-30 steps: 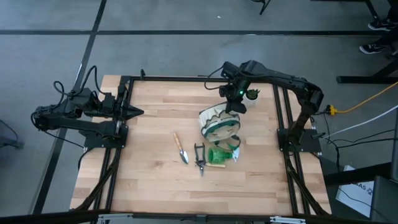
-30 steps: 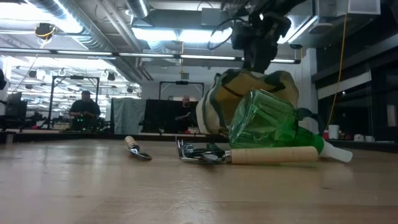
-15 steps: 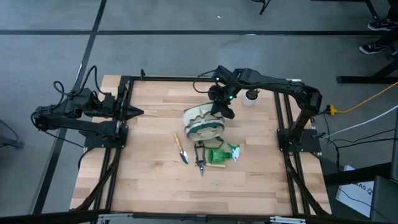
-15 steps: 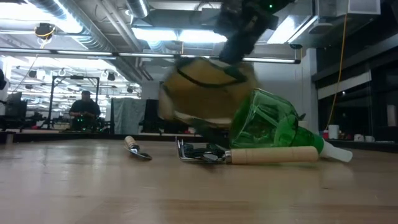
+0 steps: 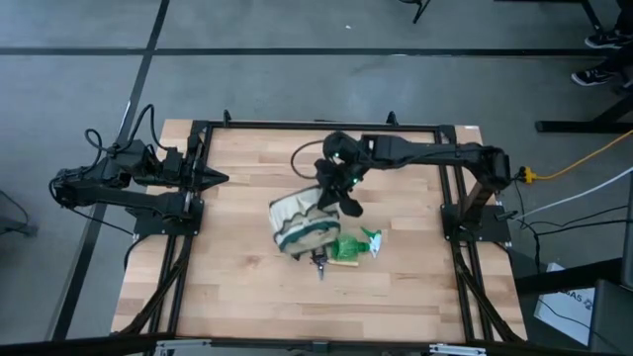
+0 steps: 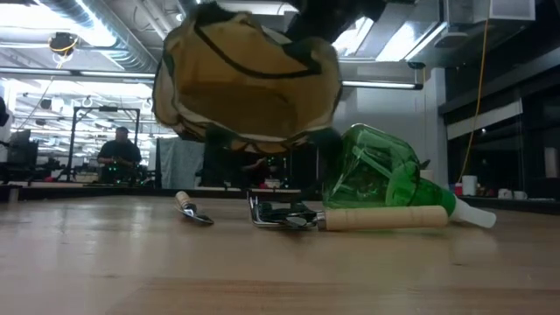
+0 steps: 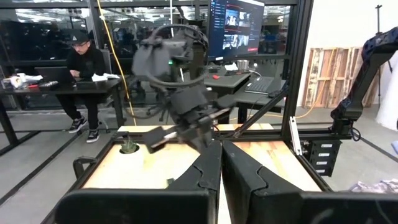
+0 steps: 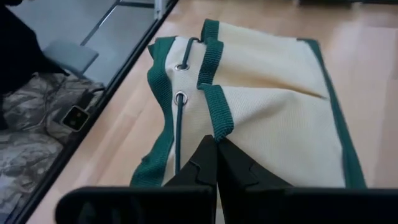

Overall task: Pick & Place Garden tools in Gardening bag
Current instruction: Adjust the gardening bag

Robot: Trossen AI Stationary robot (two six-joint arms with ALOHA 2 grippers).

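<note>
The cream gardening bag [image 5: 300, 225] with green trim hangs in the air over the garden tools, clear of the table in the low view [image 6: 249, 83]. My right gripper [image 5: 341, 195] is shut on it. Below lie the green spray bottle [image 6: 385, 171], on its side, a wooden-handled tool [image 6: 381, 219], the pruning shears [image 6: 280, 214] and a trowel [image 6: 192, 208]. From above, the bag hides the trowel. My left gripper [image 5: 220, 179] waits shut at the table's left edge. My right gripper pinches a green webbing strap [image 8: 217, 124] on the bag's outer side between its two fingers. The fingers slant down from the table's far right. The bag hangs tilted below them, lifted clear of the table and of the tools.
A small green plant [image 7: 127, 146] stands near the table's far right corner; the right arm [image 5: 425, 153] covers it from above. A black frame [image 5: 198, 133] runs around the wooden table [image 5: 237, 287]. People sit at desks in the room behind [image 6: 118, 153].
My right gripper has swung from the far right toward the table's left and near edge, rolling as it went. The bag went with it, higher above the table, and now hangs over the trowel and shears. The tools on the table have not moved.
</note>
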